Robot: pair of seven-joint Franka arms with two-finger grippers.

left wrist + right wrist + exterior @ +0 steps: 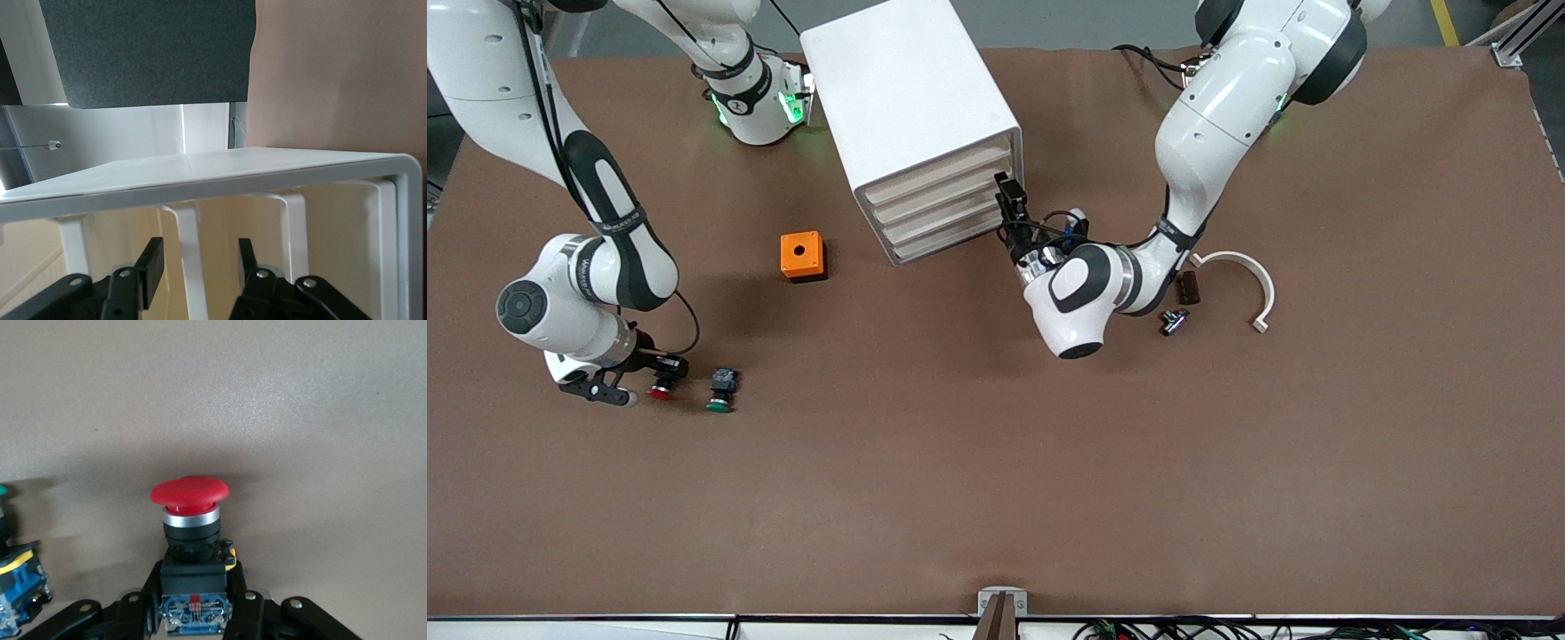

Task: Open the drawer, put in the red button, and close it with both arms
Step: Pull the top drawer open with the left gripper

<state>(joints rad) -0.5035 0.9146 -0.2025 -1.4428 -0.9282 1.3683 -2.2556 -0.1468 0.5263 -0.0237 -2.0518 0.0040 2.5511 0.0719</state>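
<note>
The white cabinet (907, 98) stands toward the robots' side of the table with all its drawers shut; the uppermost drawer (943, 172) shows a beige-edged front. My left gripper (1009, 197) is at the drawer fronts by the cabinet's corner. In the left wrist view it (198, 252) is open, with a white upright bar (189, 247) between its fingers. My right gripper (656, 378) is low over the table at the right arm's end. It (193, 579) is shut on the black-and-blue body of the red button (190, 492), which also shows in the front view (662, 389).
The green-capped twin button (720, 391) lies just beside the red one. An orange box with a hole (802, 256) sits near the cabinet. A white curved piece (1260, 272), a small brown piece (1187, 287) and a small metal part (1174, 320) lie by the left arm.
</note>
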